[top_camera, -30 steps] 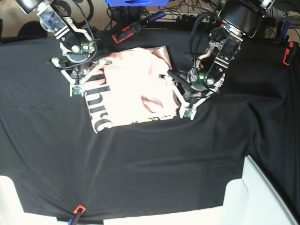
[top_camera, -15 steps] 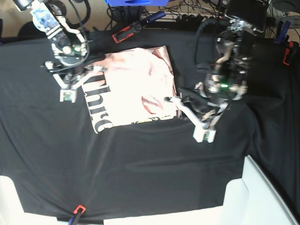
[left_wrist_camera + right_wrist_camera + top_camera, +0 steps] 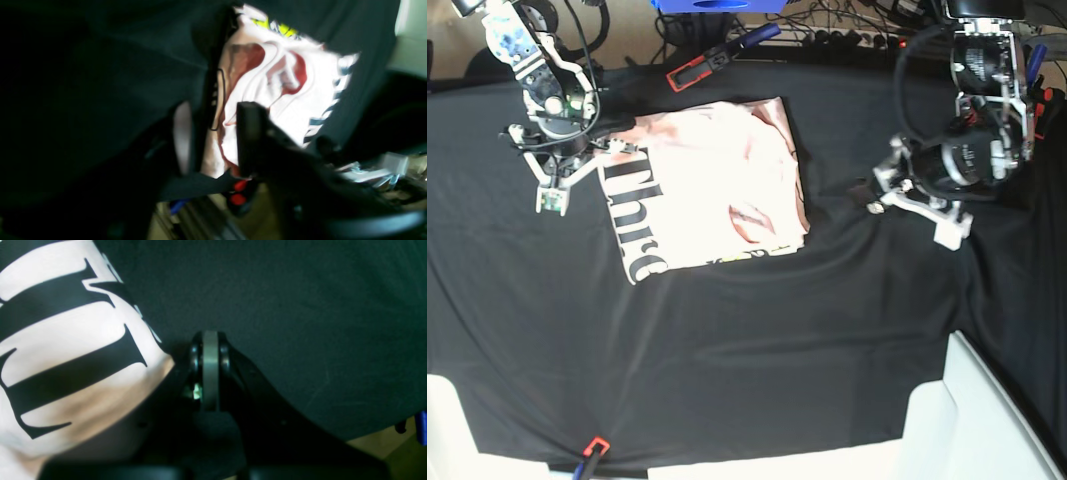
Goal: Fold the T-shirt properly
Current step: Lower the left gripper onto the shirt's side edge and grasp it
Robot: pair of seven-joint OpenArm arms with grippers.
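The pale pink T-shirt (image 3: 707,190) lies folded into a rough square on the black table cloth (image 3: 747,340), its black lettering along the left side and a yellow graphic at the lower edge. My right gripper (image 3: 552,200) hovers just left of the shirt. In the right wrist view it (image 3: 209,340) is shut on nothing, and the lettered shirt (image 3: 66,350) lies beside it. My left gripper (image 3: 912,215) is well right of the shirt, apart from it. In the left wrist view its fingers (image 3: 250,133) stand apart, empty, above the shirt's edge (image 3: 283,100).
A red clamp (image 3: 695,68) and a blue box (image 3: 707,5) sit at the far table edge, with cables behind. A white bin (image 3: 977,420) stands at the near right corner. Another red clamp (image 3: 595,445) grips the near edge.
My left gripper let go of the shirt's right edge, opened and swung away to the right. My right gripper drew back to the left, still shut. The shirt stayed in place.
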